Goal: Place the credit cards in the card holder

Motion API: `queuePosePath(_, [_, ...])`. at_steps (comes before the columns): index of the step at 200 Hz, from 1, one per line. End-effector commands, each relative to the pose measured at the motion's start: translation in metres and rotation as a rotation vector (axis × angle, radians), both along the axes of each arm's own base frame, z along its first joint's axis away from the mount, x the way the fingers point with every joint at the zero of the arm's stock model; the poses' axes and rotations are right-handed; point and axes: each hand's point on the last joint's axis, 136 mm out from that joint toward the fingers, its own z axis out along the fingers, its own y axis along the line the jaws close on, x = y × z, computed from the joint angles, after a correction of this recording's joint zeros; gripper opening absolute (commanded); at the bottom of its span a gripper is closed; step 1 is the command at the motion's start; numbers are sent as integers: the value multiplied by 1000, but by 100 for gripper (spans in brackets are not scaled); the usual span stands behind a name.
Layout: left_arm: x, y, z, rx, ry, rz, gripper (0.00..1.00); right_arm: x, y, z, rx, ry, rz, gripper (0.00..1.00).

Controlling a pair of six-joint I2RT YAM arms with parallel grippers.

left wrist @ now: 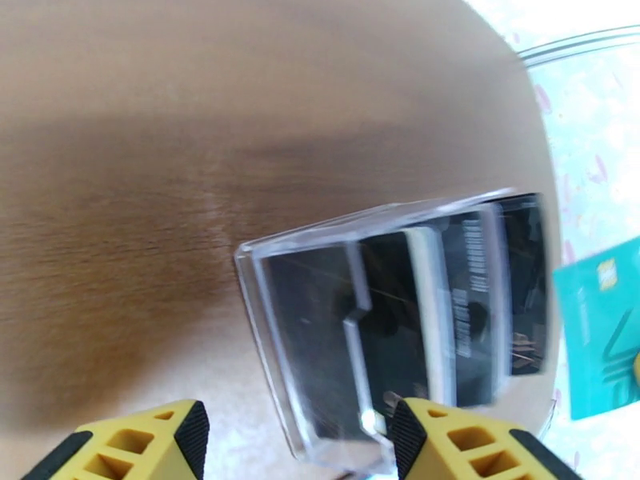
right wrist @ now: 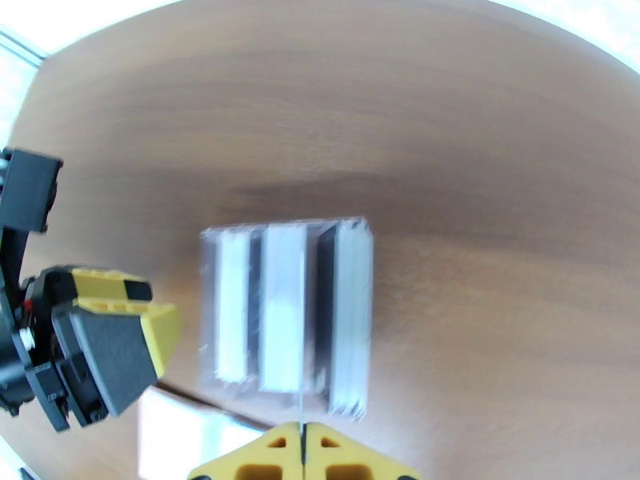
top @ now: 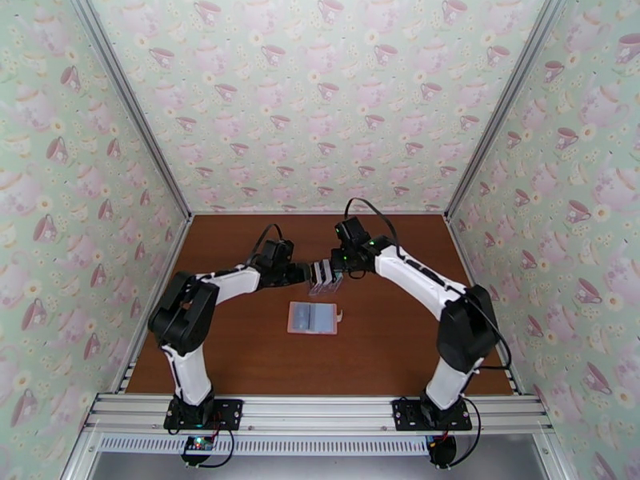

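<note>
**Card pinched, wallet next**

The right gripper (right wrist: 302,435) has its jaws shut on a teal credit card (left wrist: 596,338), edge-on at their seam and pointing ahead toward the clear rack (left wrist: 384,314). The left gripper (left wrist: 296,430) has its jaws apart, with the rack's near corner between them. This looks like the lift-out step. Next, the card must swing to the open card holder (top: 314,318), which lies base-side of both jaws with its long axis crosswise.

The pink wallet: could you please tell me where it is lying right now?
In the top view the pink wallet lies open near the middle of the table, just on the near side of the clear card rack.
</note>
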Motion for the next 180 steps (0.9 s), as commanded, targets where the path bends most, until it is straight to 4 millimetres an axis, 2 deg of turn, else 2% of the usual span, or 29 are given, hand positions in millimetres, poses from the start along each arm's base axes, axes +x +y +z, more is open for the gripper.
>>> queuePosePath(1, [-2, 3, 29, -16, -69, -9, 68, -20, 12, 16, 107, -21, -11, 5])
queuePosePath(48, [-31, 11, 50, -2, -92, -18, 66, -61, 24, 10, 278, -25, -49, 6])
queuePosePath(52, [-41, 15, 40, 16, -67, -20, 66, -65, 25, 9, 293, -24, -52, 5])
queuePosePath(76, [-66, 25, 34, 65, -49, -31, 65, -81, 33, -1, 374, -21, -67, 6])
queuePosePath(105, [-97, 30, 24, 87, -25, -59, 65, -95, 40, -22, 413, -8, -84, 6])
queuePosePath(149, [-126, 38, -1, 144, 5, -72, 65, -103, 46, -54, 449, 17, -112, 6])
queuePosePath(180, [-133, 43, -21, 189, 30, -76, 64, -103, 48, -66, 455, 25, -122, 7])
